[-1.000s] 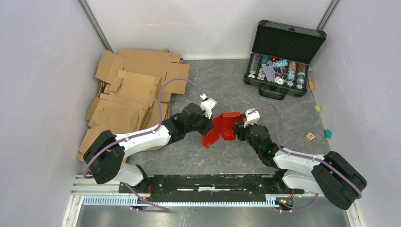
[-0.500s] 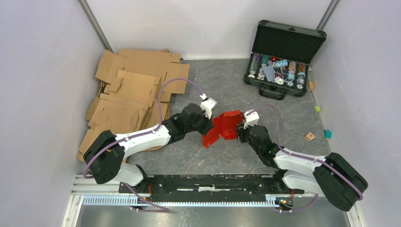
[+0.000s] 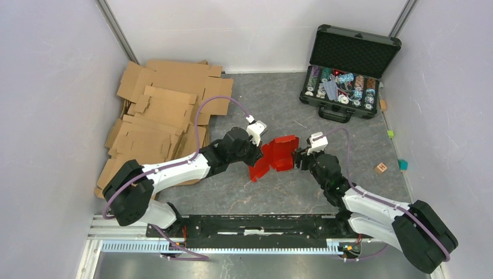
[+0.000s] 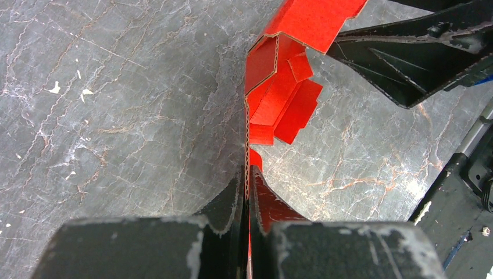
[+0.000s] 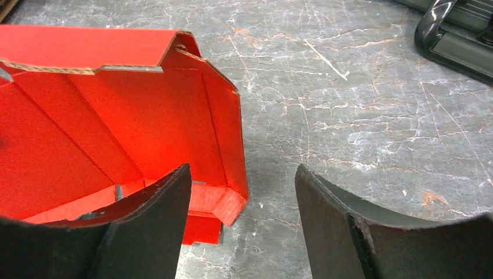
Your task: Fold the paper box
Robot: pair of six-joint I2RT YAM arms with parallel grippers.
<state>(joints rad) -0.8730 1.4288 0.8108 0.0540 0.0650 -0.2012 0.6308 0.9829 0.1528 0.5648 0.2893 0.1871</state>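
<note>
The red paper box (image 3: 278,154) stands partly folded in the middle of the table, with walls raised and flaps loose. My left gripper (image 3: 260,152) is at its left side, shut on the edge of one red panel; in the left wrist view that panel (image 4: 279,87) runs edge-on between the closed fingers of the gripper (image 4: 247,174). My right gripper (image 3: 297,158) sits just right of the box, open and holding nothing. In the right wrist view the box (image 5: 116,133) shows its open inside behind the left finger (image 5: 157,215), and bare table lies in the gripper's gap (image 5: 242,168).
Brown cardboard sheets (image 3: 163,116) are piled at the back left. An open black case of poker chips (image 3: 346,72) stands at the back right, its handle (image 5: 442,23) showing in the right wrist view. A small wooden block (image 3: 381,168) and a teal cube (image 3: 403,164) lie by the right wall.
The right gripper has opened and drawn back to the right, off the box's right side. The left arm and its grip have stayed as they were.
</note>
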